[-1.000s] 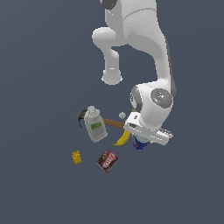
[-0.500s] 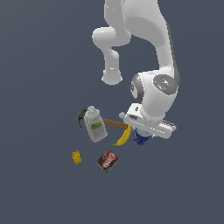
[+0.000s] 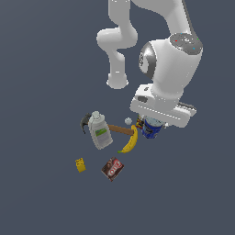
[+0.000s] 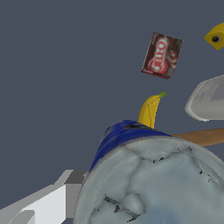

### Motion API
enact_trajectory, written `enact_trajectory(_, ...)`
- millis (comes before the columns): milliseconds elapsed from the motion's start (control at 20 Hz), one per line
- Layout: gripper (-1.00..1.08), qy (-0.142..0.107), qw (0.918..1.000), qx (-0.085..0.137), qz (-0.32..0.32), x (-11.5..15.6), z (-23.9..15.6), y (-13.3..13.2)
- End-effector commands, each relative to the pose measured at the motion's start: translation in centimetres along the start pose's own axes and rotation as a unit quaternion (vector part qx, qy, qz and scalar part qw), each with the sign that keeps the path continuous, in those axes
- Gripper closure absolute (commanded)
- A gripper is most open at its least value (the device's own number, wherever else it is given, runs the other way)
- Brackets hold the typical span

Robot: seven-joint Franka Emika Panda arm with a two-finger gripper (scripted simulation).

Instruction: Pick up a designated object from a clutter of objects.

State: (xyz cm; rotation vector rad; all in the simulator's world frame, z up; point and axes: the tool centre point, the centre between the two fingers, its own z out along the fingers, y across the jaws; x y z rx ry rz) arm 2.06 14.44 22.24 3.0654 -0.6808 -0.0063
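I am lifting the blue can up, away from the banana, cannot tell its grip, and am risking a slip if it is off-centre.

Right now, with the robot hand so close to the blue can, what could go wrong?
The gripper sits right over the blue can, so whether its fingers have a good hold cannot be seen; the can might slip. The banana and the hammer lie below the raised can.
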Motion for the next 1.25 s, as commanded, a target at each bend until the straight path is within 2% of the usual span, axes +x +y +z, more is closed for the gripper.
enact_trajectory(0, 1.08, 0.002, 1.0, 0.001, 0.0, -0.4, -3.3, 0.4)
enact_trajectory(350, 1.08, 0.002, 1.0, 0.001, 0.0, -1.5, -10.8, 1.3)
enact_trajectory(600, 1.08, 0.002, 1.0, 0.001, 0.0, -1.9, -14.8, 1.7)
enact_trajectory(900, 1.08, 0.002, 1.0, 0.001, 0.0, -2.2, -17.7, 1.9)
enact_trajectory(1200, 1.08, 0.002, 1.0, 0.001, 0.0, -2.2, -18.7, 2.0)
